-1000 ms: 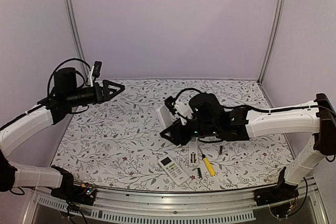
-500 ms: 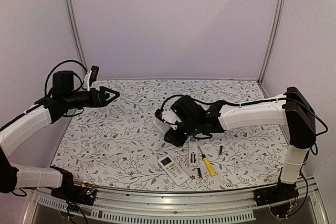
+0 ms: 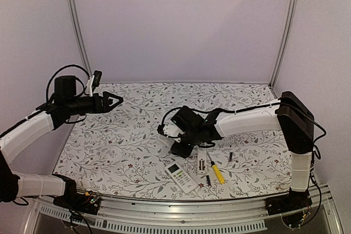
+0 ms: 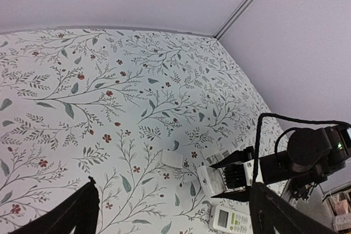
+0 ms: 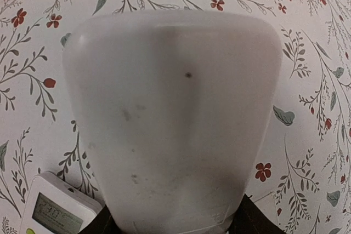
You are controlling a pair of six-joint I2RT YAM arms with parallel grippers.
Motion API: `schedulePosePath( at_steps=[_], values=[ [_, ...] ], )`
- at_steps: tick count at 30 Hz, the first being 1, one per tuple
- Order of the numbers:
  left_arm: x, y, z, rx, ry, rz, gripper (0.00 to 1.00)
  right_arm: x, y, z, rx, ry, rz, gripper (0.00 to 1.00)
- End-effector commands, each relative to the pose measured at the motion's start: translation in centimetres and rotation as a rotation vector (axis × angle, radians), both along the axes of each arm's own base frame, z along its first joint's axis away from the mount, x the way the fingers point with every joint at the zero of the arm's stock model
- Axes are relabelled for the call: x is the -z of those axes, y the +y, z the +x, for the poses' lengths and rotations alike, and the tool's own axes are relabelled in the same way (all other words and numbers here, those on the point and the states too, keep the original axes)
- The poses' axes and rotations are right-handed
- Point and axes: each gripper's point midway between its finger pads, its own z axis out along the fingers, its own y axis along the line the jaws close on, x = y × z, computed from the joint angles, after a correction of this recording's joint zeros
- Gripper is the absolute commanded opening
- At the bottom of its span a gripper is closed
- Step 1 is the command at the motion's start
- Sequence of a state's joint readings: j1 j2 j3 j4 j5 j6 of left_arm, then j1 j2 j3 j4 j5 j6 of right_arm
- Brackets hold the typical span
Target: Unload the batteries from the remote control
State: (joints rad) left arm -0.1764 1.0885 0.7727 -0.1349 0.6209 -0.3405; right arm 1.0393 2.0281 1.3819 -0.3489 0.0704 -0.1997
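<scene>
The right claw (image 3: 175, 147) clenched a white rounded plastic remote control (image 5: 173, 119) over the floral desk (image 3: 126, 135); the left claw (image 3: 114, 101) hung released. Small dark cylindrical batteries (image 3: 230, 157) lay on the desk nearby.

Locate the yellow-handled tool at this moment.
In the top view, the yellow-handled tool lies on the table near its front edge, right of centre, to the right of the display remote, with a dark battery beyond it on the right.
</scene>
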Motion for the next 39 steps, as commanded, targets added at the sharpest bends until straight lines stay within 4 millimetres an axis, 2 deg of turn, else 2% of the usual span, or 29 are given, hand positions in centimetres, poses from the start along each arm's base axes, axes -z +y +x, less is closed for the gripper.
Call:
schedulePosePath(
  at_steps=[1,8,11,15,17,21,24,27,31,33,35,37,39],
  values=[
    [0.6,0.3,-0.1,0.001,0.008,0.007,0.95,0.0,1.0,0.1,-0.040,0.016,0.008,0.59],
    [0.9,0.1,0.0,0.009,0.023,0.003,0.95,-0.2,1.2,-0.2,-0.047,0.030,0.021,0.73],
    [1.0,0.2,0.0,0.009,0.023,0.005,0.95,-0.7,1.3,-0.1,-0.039,0.026,0.038,0.75],
    [0.6,0.1,-0.2,0.017,0.007,0.003,0.94,-3.1,1.6,-0.3,-0.018,0.041,0.112,0.79],
    [0.1,0.1,-0.3,0.017,-0.016,0.003,0.94,-5.6,1.3,-0.2,0.035,0.034,0.171,0.83],
    [-0.6,0.1,-0.6,0.015,-0.059,0.007,0.94,-9.5,-1.3,0.4,0.206,0.007,0.259,0.86],
    [-1.2,-0.8,-0.4,0.025,-0.084,0.027,0.94,-11.3,-5.0,0.4,0.382,0.001,0.294,0.86],
    [-2.0,-2.4,0.2,0.057,-0.074,0.036,0.93,-10.9,-9.0,-0.8,0.535,0.036,0.299,0.86],
    [-5.0,-5.5,1.2,0.097,-0.119,0.042,0.93,-8.5,-13.6,-3.2,0.694,0.102,0.254,0.82],
    [-6.1,-6.8,1.7,0.116,-0.137,0.037,0.93,-7.3,-14.9,-5.0,0.741,0.122,0.224,0.81],
    [-6.5,-7.9,2.1,0.135,-0.141,0.029,0.93,-6.2,-15.4,-6.5,0.764,0.142,0.202,0.81],
    [-6.0,-8.5,2.5,0.149,-0.131,0.026,0.93,-5.1,-15.6,-7.7,0.790,0.170,0.192,0.79],
    [-4.3,-8.5,2.8,0.142,-0.101,0.043,0.92,-3.9,-16.0,-8.3,0.815,0.195,0.174,0.76]
  ],
)
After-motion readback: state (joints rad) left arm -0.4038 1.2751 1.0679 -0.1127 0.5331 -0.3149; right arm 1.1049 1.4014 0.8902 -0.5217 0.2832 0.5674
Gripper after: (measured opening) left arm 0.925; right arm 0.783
